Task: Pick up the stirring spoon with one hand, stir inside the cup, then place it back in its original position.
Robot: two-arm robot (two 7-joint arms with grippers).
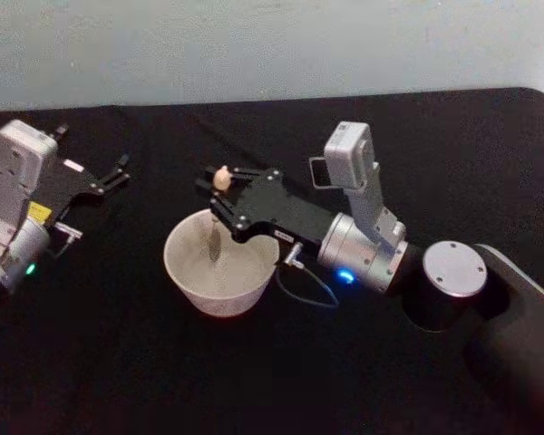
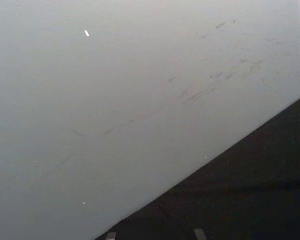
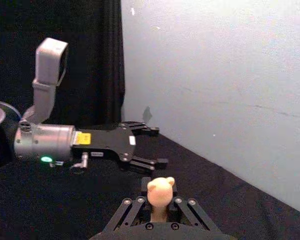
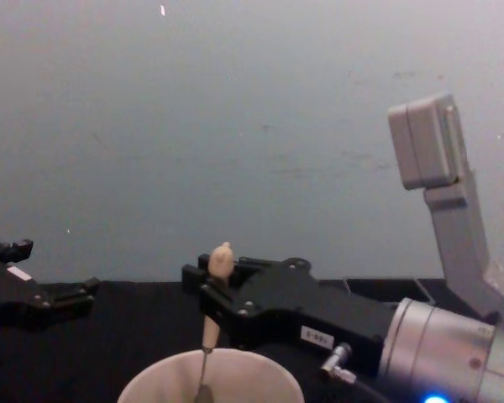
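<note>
Stirring spoon (image 4: 211, 329) is picked up and in the cup (image 1: 222, 294), so pickup looks done, stirring is my guess for now, and the trip back to its original position is left.

Black counter (image 1: 118, 362) has bare cloth all round, with its far edge at the wall at 12 o'clock, so loads of room. Right claw (image 1: 218, 195) comes in from 4 o'clock and is clamped on the handle over the cup's 12 o'clock rim. Left claw (image 1: 120, 174) is parked well apart at 10 o'clock, fingers spread, empty. The cup sits mid-counter, nothing crowding it. The spoon stands near upright, knob on top, lower end down inside.
</note>
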